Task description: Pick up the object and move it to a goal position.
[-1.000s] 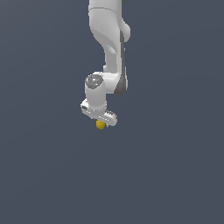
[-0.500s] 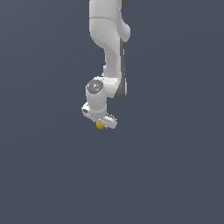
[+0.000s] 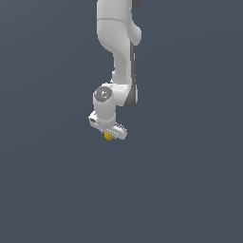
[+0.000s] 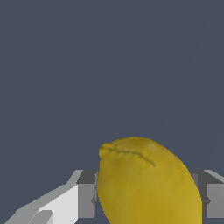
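The object [image 3: 108, 136] is a small yellow lumpy ball, just peeking out under the white hand in the exterior view. In the wrist view the object [image 4: 146, 181] fills the lower middle, pressed between two grey-white fingers [image 4: 83, 194], one on each side. My gripper [image 3: 109, 135] is shut on it where it rests on the surface, with the white arm reaching down from above. Most of the fingers are hidden behind the hand in the exterior view.
Only a plain dark grey-blue background [image 3: 190, 180] surrounds the arm in both views. No other objects, containers or edges show.
The arm and hand have moved slightly downward around the yellow object.
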`<state>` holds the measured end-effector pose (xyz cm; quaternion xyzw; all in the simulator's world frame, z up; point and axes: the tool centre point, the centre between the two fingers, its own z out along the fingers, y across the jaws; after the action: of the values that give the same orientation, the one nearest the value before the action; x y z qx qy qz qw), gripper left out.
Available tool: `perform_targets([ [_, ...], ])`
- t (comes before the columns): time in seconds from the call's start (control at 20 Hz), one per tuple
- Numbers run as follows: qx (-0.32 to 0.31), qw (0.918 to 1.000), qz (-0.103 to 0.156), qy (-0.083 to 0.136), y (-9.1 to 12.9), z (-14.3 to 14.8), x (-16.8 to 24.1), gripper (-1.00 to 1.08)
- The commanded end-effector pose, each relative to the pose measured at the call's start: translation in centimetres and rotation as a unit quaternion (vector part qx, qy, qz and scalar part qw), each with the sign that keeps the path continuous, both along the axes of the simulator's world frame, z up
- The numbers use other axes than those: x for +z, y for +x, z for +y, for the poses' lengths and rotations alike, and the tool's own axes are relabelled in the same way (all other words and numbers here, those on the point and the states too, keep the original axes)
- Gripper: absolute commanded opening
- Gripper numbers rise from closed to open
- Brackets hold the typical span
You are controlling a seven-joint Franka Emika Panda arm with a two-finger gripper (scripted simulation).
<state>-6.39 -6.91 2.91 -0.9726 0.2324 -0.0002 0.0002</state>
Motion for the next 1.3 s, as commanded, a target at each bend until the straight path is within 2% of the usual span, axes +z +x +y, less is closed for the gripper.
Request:
perform_targets([
  [0.0,0.0,1.0,0.0,0.0,0.0,0.0,0.1,-1.0],
  [0.25,0.0,1.0,0.0,0.0,0.3,-0.4,1.4,-1.0],
  [0.55,0.0,1.0,0.0,0.0,0.9,-1.3,4.9,-1.0],
  [1.25,-0.001,1.0,0.0,0.0,3.6,-4.7,18.4,-1.0],
])
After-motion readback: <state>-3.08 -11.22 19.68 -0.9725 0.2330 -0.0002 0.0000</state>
